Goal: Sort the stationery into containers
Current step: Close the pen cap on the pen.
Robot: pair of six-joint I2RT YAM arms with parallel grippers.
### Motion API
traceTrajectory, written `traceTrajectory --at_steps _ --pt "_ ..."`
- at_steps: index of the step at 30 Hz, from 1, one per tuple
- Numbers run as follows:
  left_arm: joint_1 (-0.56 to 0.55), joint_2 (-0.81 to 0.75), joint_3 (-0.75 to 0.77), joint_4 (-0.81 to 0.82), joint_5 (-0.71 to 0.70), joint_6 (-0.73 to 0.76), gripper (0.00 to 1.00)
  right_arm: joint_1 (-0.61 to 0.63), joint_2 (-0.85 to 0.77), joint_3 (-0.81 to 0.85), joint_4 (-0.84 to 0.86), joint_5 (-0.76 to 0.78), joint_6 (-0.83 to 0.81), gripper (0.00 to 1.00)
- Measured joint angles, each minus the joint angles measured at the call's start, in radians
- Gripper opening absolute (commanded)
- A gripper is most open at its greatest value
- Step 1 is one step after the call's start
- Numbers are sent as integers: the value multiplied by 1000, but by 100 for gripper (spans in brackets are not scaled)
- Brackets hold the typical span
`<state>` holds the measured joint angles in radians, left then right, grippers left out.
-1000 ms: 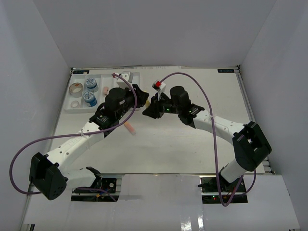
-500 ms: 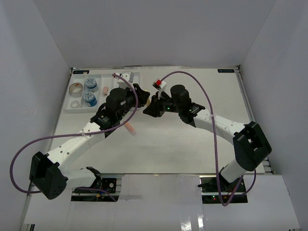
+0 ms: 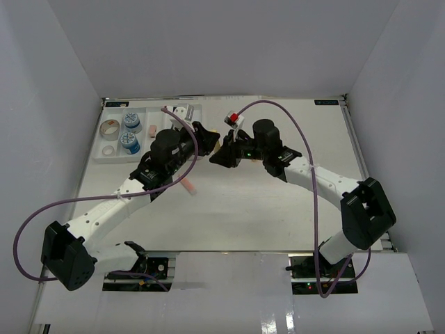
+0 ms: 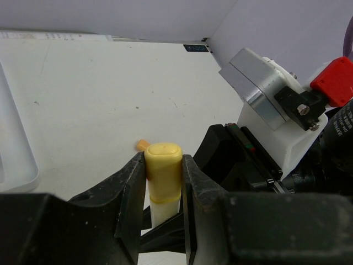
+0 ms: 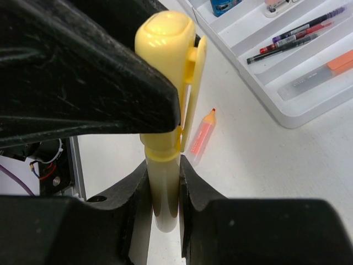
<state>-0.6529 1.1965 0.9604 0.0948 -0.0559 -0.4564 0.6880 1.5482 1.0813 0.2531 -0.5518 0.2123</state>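
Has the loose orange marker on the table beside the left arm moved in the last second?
No. The orange marker lies in the same spot, just as far from the white tray.

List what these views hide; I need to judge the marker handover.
Top view: yellow marker, nearly hidden between left gripper and right gripper.
Top view: right compartments of the tray, under the left arm.
Left wrist: marker's lower body, behind the left gripper.
Right wrist: print on the pens, too small.

Yellow marker (image 4: 164,163): smooth glossy plastic. Left gripper fingers (image 4: 129,199): matt black plastic, finely scuffed. Tray (image 5: 287,115): smooth white plastic, slight sheen. Table (image 4: 99,88): matt white, faintly speckled. Bracket plate (image 4: 255,83): brushed bare metal. Red knob (image 4: 333,80): matt plastic
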Motion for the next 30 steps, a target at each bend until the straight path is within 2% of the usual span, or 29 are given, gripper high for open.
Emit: traceTrajectory --at_steps 6,13,15,30 --pt "-3 -9 -3 23 23 -1 10 -11 -32 -18 4 -17 -13 8" --pt "-4 -8 -3 14 43 -4 31 -14 -37 -32 10 -28 -14 8" --pt "-3 -8 -3 14 45 -5 34 -14 -37 -32 11 -28 -15 8" --pt "-3 -14 -3 9 40 -37 40 -14 -37 -32 14 -30 -19 8"
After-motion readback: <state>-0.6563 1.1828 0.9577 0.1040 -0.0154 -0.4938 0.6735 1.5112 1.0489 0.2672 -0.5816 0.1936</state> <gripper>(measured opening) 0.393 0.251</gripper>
